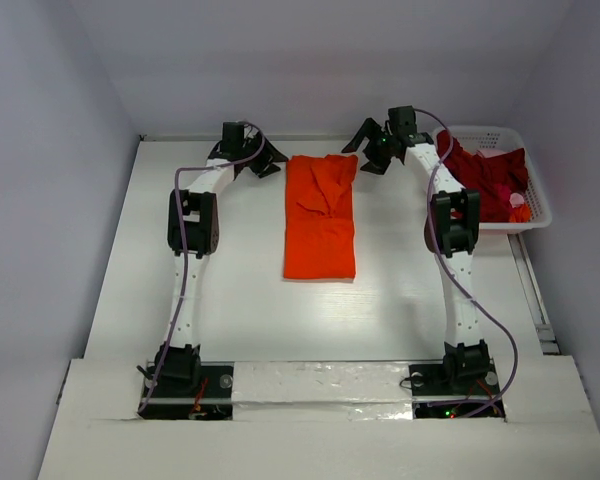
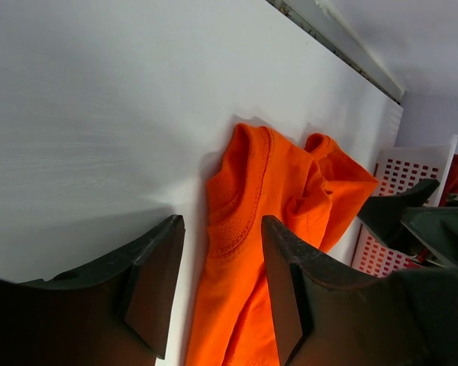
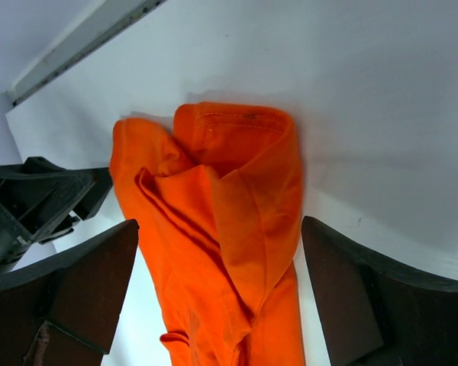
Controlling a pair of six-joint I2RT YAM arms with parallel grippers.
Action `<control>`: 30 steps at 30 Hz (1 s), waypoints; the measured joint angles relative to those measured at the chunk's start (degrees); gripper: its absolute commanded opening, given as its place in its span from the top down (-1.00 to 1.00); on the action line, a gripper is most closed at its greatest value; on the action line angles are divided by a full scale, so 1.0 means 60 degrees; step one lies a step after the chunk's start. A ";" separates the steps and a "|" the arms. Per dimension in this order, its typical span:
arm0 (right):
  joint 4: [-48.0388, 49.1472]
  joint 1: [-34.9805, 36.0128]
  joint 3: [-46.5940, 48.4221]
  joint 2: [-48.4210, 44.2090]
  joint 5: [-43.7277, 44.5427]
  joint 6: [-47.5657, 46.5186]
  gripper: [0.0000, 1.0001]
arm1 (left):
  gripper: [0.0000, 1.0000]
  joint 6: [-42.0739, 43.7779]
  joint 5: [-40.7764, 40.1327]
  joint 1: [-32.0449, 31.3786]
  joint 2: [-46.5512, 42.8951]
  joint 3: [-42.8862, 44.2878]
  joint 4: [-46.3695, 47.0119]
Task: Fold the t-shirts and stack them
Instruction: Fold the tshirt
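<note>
Bright orange cotton t-shirt (image 1: pixel 320 220), a lengthwise-folded strip lying mid-bench (image 1: pixel 230 290), its far collar end flanked by the half-open left hand (image 1: pixel 267 160) and wide-open right hand (image 1: pixel 365 152), both empty, apparently poised for the next fold.

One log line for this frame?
orange t-shirt: narrow strip on table | left gripper: open, empty, at far end | right gripper: open, empty, at far end | red t-shirts: in basket
</note>
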 measured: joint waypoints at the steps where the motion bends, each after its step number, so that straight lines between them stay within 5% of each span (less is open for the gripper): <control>1: 0.0000 0.0000 0.0000 0.0022 0.0040 0.0029 -0.84 | 0.12 -0.0036 0.0018 0.0000 0.0022 0.0004 0.0051; 30: 0.0219 0.0000 -0.0029 0.0168 0.0393 0.1104 -0.73 | 0.12 -0.0503 0.0251 -0.0164 0.0211 -0.0029 0.0707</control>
